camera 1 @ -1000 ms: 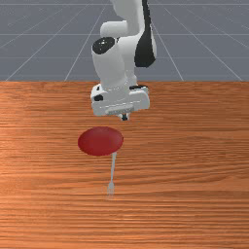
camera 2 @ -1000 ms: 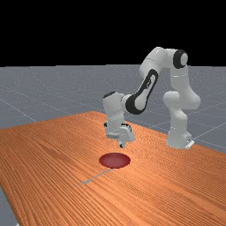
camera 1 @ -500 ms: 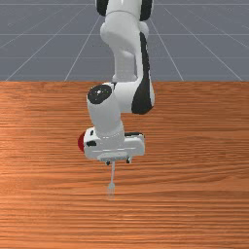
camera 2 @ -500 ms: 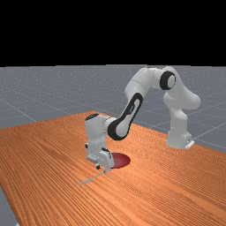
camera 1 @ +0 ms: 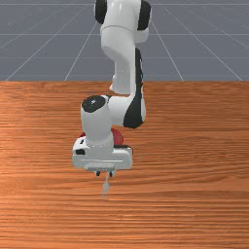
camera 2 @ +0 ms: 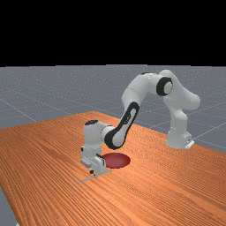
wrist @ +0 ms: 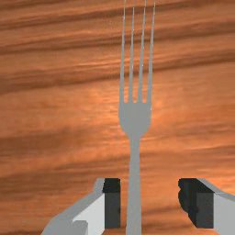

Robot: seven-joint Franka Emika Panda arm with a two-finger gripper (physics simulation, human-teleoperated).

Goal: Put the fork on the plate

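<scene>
1. The table (camera 2: pixel 44 145) carries both things the task needs. The arm (camera 2: pixel 140 88) stands by one of its edges, the base edge, and reaches out toward the edge opposite, so the approach to the fork looks all but made.
2. The plate (camera 2: pixel 118 160) lies on the table, nearer the base edge than the fork's tines are. The far view shows no fork on it, so the placing is wholly left to do.
3. The gripper (wrist: pixel 149 203) is low over the fork's handle, its fingers (wrist: pixel 113 202) standing wide apart. The handle runs between them, a little clear of one and farther from the other, so nothing is held.
4. The fork (wrist: pixel 135 119) lies on the table, tines toward the edge opposite the base, handle end close by the plate's rim. I cannot tell whether that end touches the rim.
5. Done, as I judge it: lining up over the handle. Left: perhaps a slight centring and lowering, then closing, lifting, carrying back toward the base edge, and letting go over the plate. The thin, flat handle could slip if the fingers close too high.
</scene>
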